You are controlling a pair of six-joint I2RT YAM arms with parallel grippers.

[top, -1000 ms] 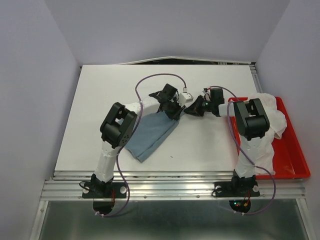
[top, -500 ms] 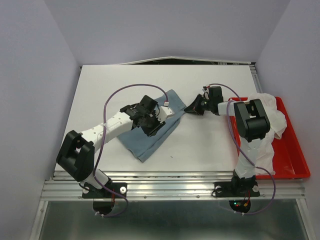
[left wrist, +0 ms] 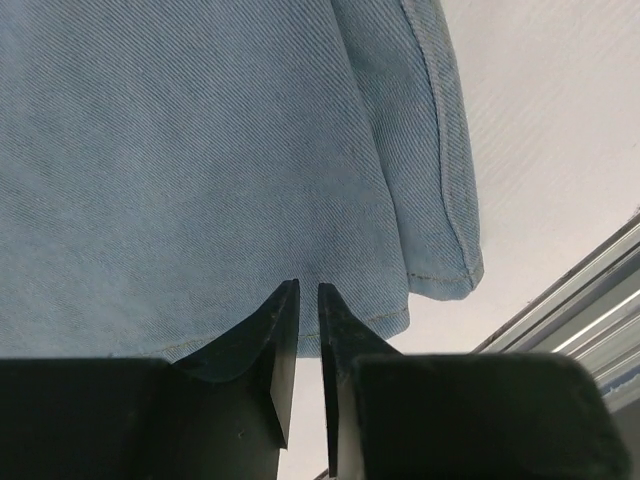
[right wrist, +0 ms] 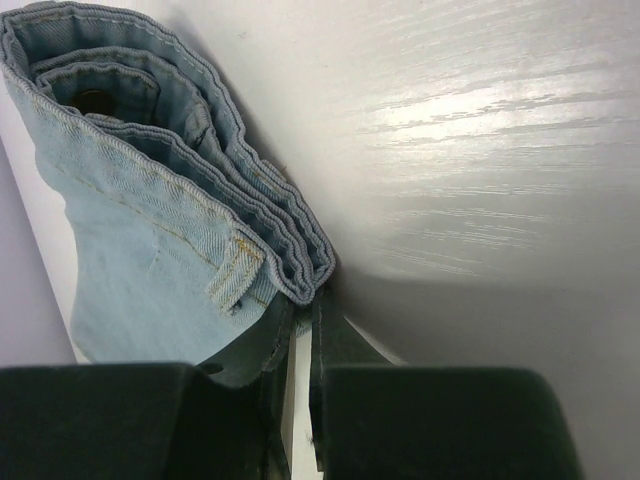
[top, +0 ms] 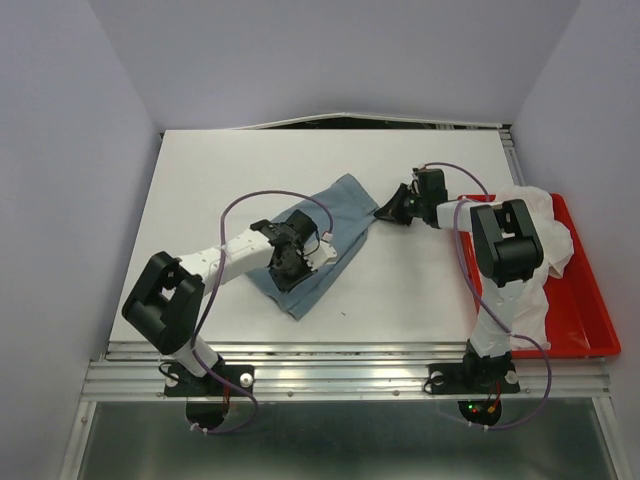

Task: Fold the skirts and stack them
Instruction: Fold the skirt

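Left claw (left wrist: 308,290) has dropped low onto near half of folded light-blue denim skirt (top: 340,215); jaws almost together, empty. Skirt now flatter, mid white worktop (top: 200,180). Far corner: right claw (right wrist: 300,300) near-closed against waistband, grip unclear. Fold likely being pressed flat.

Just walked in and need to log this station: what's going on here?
Two robot arms are working on a light-blue denim skirt lying folded on the white table. The left gripper is low over its near end, jaws almost closed with nothing between them. The right gripper sits at the folded waistband edge, jaws nearly shut; whether it pinches cloth is unclear. A red tray holds white cloth.
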